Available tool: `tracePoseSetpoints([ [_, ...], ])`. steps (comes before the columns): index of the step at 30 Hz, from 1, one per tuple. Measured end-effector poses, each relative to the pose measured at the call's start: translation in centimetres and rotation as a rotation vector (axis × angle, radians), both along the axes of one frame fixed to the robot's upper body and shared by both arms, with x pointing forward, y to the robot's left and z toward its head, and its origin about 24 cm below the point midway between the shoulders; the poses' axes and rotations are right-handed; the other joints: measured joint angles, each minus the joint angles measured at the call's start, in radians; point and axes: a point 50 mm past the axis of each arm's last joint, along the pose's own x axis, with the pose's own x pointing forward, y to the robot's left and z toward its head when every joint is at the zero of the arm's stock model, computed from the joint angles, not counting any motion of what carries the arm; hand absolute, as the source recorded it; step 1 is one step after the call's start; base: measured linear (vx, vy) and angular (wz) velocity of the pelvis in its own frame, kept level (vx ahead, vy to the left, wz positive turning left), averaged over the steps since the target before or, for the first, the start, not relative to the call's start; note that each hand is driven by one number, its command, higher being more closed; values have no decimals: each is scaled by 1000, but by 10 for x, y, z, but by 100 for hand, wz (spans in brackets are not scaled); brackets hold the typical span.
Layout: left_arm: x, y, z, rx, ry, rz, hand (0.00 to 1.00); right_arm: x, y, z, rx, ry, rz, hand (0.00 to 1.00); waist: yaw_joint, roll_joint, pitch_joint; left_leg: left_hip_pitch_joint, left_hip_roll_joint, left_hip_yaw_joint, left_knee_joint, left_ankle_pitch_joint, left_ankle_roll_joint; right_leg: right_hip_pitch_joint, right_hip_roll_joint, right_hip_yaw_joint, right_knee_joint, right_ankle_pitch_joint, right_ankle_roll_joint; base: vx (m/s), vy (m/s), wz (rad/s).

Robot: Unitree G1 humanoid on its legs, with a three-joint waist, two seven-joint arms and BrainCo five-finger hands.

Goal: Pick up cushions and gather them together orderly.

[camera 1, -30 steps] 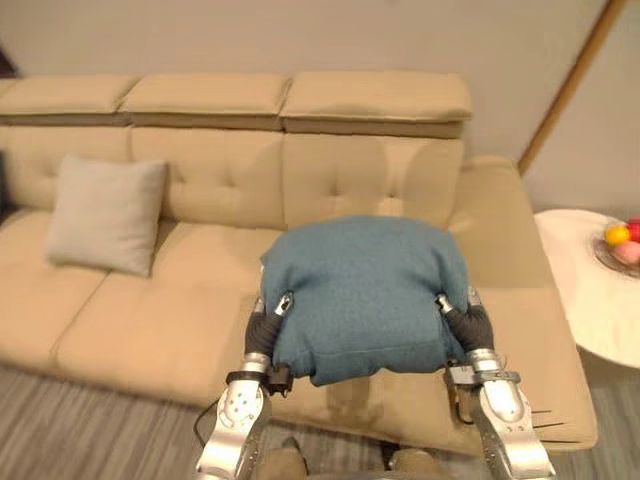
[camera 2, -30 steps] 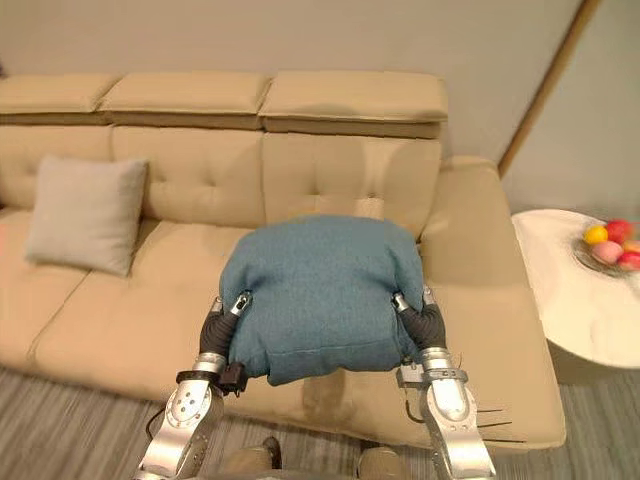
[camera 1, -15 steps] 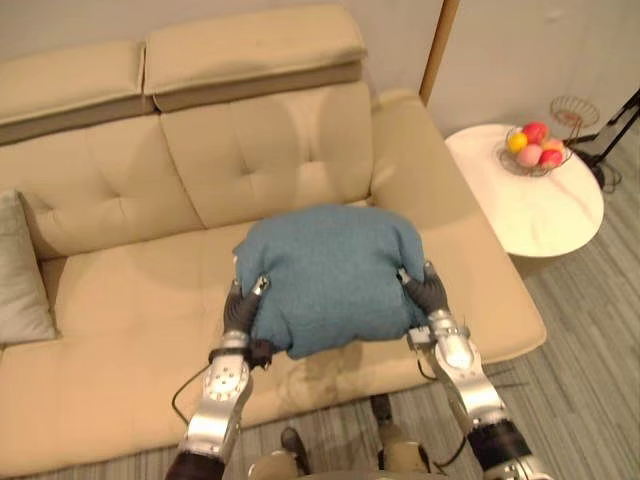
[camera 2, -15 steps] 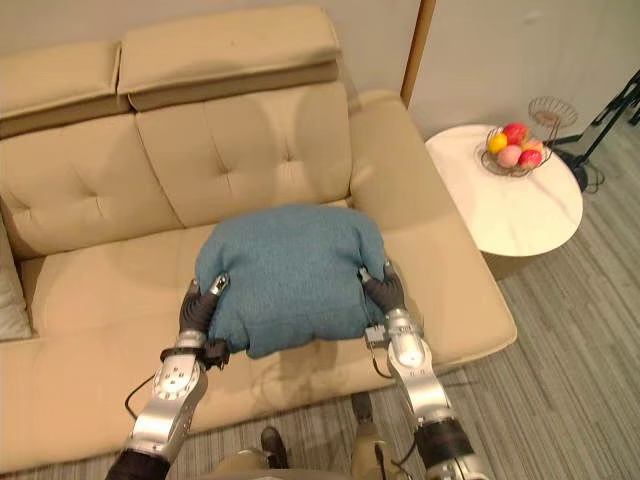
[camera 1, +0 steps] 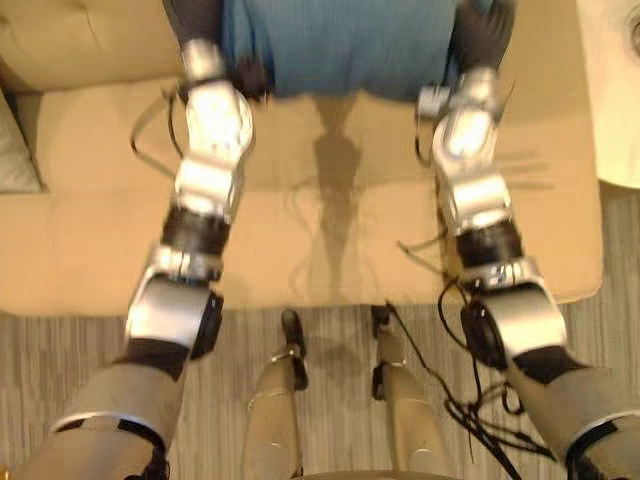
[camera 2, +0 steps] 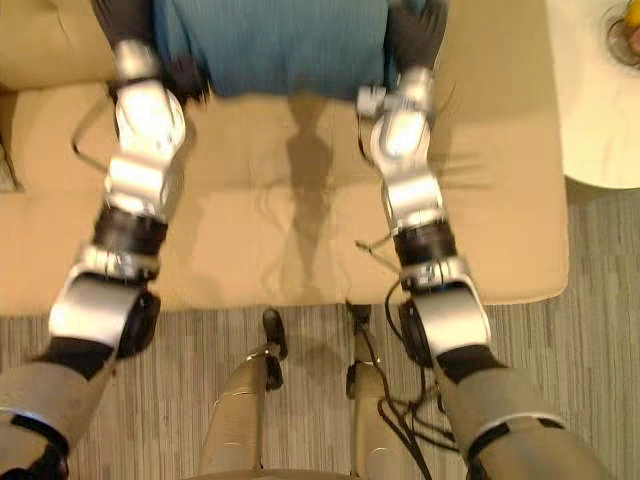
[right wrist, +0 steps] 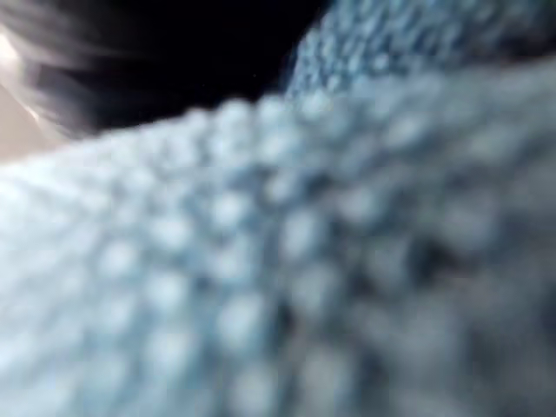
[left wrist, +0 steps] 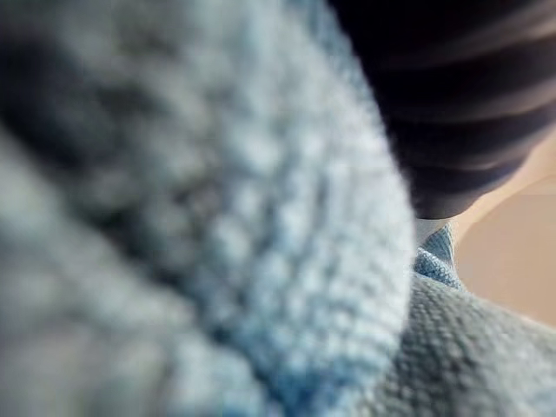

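The left hand (camera 1: 195,18) and the right hand (camera 1: 485,30) were pressed against opposite sides of the blue cushion (camera 1: 340,40), with the dark ribbed wrist covers flush against the knit. From where I stood, and in the close wrist views, the fabric swallowed everything past those covers. So I could not tell how far either hand was closed, only that the cushion sat squeezed between the two.

The cushion itself hung out in front of the robot over the right half of the sofa seat (camera 1: 330,250). It was back from the front edge and seemed to be lifted clear of the upholstery, though I couldn't swear to that. A pale cushion (camera 1: 10,145) peeked in at the seat's left end, well apart from the blue one. A white side table (camera 1: 615,100) stood just beyond the sofa's right end.

I judged the step in hand to be the carry: the blue cushion was picked up but not yet placed. The next move would call for shifting leftward along the sofa's front edge with the squeeze kept even on both sides so the cushion didn't slip. It would need setting down by the sofa's right arm, away from the pale one, squared against the backrest rather than dropped flat.
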Motion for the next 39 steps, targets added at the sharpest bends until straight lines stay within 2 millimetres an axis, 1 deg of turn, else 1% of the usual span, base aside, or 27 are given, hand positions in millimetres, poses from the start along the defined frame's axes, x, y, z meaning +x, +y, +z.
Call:
tracePoseSetpoints([
  [2, -2, 0, 36, -4, -35, 20, 0, 0, 1, 24, 35, -27, -24, 0, -3, 0, 4, -16, -10, -22, -42, 31, -3, -17, -4, -22, -6, 1, 0, -50, -32, 31],
  [3, -2, 0, 41, -8, -34, 26, 0, 1, 2, 27, 34, -24, -26, 0, -4, -1, 4, -17, -13, -25, -56, 40, -3, -21, -6, -27, -7, 2, 0, -29, -28, 33],
  [5, -2, 6, 61, -70, -21, 11, 0, 7, 3, 43, 50, 5, -13, 0, -6, -1, 4, -27, -29, -35, -129, 86, -4, -51, -14, -43, -16, 7, -2, -29, -19, 28],
  [6, -2, 6, 64, -79, -19, 4, 0, 7, 1, 47, 56, 9, -10, 0, -6, -1, 5, -32, -31, -35, -142, 95, -4, -60, -15, -45, -16, 8, -2, -30, -7, 21],
  [8, -1, 10, 72, -113, 0, -26, 0, 10, -2, 56, 71, 38, 35, 0, -4, -3, 27, -40, -37, -48, -200, 131, -6, -85, -16, -58, -17, 13, 0, -24, 8, 18],
  [10, 3, 13, 69, -121, 32, -39, 0, 13, -5, 54, 75, 64, 56, 0, -5, -3, 39, -47, -37, -55, -214, 140, -10, -95, -15, -68, -17, 13, 0, -21, 20, 15],
  [11, 9, 18, 62, -133, 80, -42, 0, 17, -7, 50, 74, 95, 76, 0, -5, -4, 59, -49, -37, -54, -225, 146, -10, -99, -15, -73, -17, 13, 0, -20, 30, 12],
  [12, 13, 20, 58, -136, 104, -41, 0, 18, -7, 49, 70, 105, 84, 0, -5, -4, 62, -56, -37, -54, -227, 147, -9, -107, -15, -73, -17, 13, 1, -21, 41, 9],
  [14, 22, 29, 41, -171, 167, -50, 0, 21, -2, 44, 33, 128, 101, 0, -6, -4, 72, -74, -33, -52, -228, 148, -8, -125, -17, -73, -17, 15, 3, -17, 42, 2],
  [15, 30, 34, 23, -175, 218, -50, 0, 24, 2, 36, 13, 156, 116, 0, -6, -4, 80, -79, -32, -50, -229, 148, -8, -132, -17, -73, -17, 16, 5, -18, 49, -2],
  [16, 37, 37, 2, -177, 275, -54, 0, 29, 3, 22, -10, 195, 126, 0, -8, -4, 83, -84, -30, -50, -228, 148, -9, -136, -16, -73, -16, 17, 6, -19, 60, -1],
  [17, 41, 38, -10, -177, 304, -58, 0, 31, 4, 14, -20, 216, 127, 0, -8, -4, 83, -87, -29, -50, -228, 148, -9, -139, -15, -74, -14, 17, 6, -15, 62, 1],
  [18, 48, 39, -35, -175, 370, -58, 0, 36, 8, -5, -50, 266, 137, 0, -19, -4, 83, -94, -27, -50, -232, 148, -9, -147, -13, -70, -13, 17, 6, -12, 50, 1],
  [19, 50, 40, -44, -180, 393, -64, 0, 37, 11, -12, -64, 285, 142, 0, -22, -4, 83, -98, -26, -50, -233, 148, -9, -152, -12, -70, -13, 17, 6, -14, 47, 0],
  [20, 52, 42, -59, -194, 428, -72, 0, 39, 14, -23, -77, 312, 147, 0, -23, -4, 85, -101, -26, -49, -234, 148, -9, -155, -12, -69, -13, 17, 6, -18, 39, -6],
  [21, 56, 40, -82, -201, 484, -88, 0, 41, 20, -41, -108, 358, 161, 0, -26, -4, 90, -100, -25, -40, -233, 148, -9, -158, -11, -67, -12, 17, 6, -26, 41, -9],
  [23, 58, 36, -106, -219, 529, -103, 0, 43, 25, -63, -107, 411, 181, 0, -27, -3, 90, -96, -23, -27, -232, 147, -9, -159, -9, -60, -12, 17, 6, -28, 26, -11],
  [24, 57, 36, -107, -219, 529, -103, 0, 43, 25, -65, -106, 414, 183, 0, -27, -3, 90, -96, -22, -26, -232, 147, -9, -159, -9, -58, -12, 17, 6, -31, 13, -11],
  [26, 55, 42, -115, -221, 520, -97, 0, 43, 27, -77, -105, 431, 195, 0, -26, -3, 90, -91, -15, -16, -221, 142, -13, -159, -3, -41, -7, 16, 6, -54, 2, -14],
  [27, 54, 44, -117, -228, 519, -98, 0, 42, 27, -79, -103, 432, 197, 0, -24, -3, 90, -90, -12, -15, -219, 140, -14, -159, -1, -39, -5, 16, 6, -78, -21, -15],
  [29, 53, 53, -129, -247, 537, -80, 0, 39, 28, -84, -84, 422, 216, 0, -25, -3, 90, -88, -1, -9, -210, 140, -15, -157, 8, -30, 0, 8, 16, -77, -42, -9],
  [30, 53, 55, -132, -247, 545, -75, 0, 38, 29, -85, -82, 417, 220, 0, -23, -3, 90, -88, 1, -5, -206, 140, -15, -157, 11, -25, 0, 6, 17, -71, -51, -10],
  [32, 49, 64, -148, -249, 575, -49, 0, 34, 26, -84, -67, 382, 232, 0, -24, -3, 90, -80, 10, 1, -201, 140, -16, -150, 20, -18, 0, -3, 25, -69, -53, -11],
  [33, 48, 65, -150, -244, 573, -46, 0, 31, 25, -84, -63, 364, 236, 0, -24, -3, 90, -77, 11, 0, -199, 140, -16, -145, 23, -19, 0, -5, 26, -61, -41, -4],
  [36, 35, 67, -164, -182, 543, -39, 0, 17, 8, -93, -62, 300, 234, 0, -23, -3, 90, -29, 22, -4, -185, 136, -21, -86, 29, -31, 0, -12, 15, -48, -24, 4],
  [38, 12, 67, -177, -75, 480, -44, 0, -5, -11, -112, -113, 254, 234, 0, -17, -4, 90, 28, 29, -18, -155, 109, -30, -11, 36, -43, 12, -28, -3, -15, -11, 8],
  [39, 4, 68, -181, -50, 464, -48, 0, -11, -15, -119, -123, 247, 235, 0, -13, -4, 90, 45, 31, -20, -146, 100, -30, 7, 37, -43, 19, -35, -7, 0, 0, 0],
])
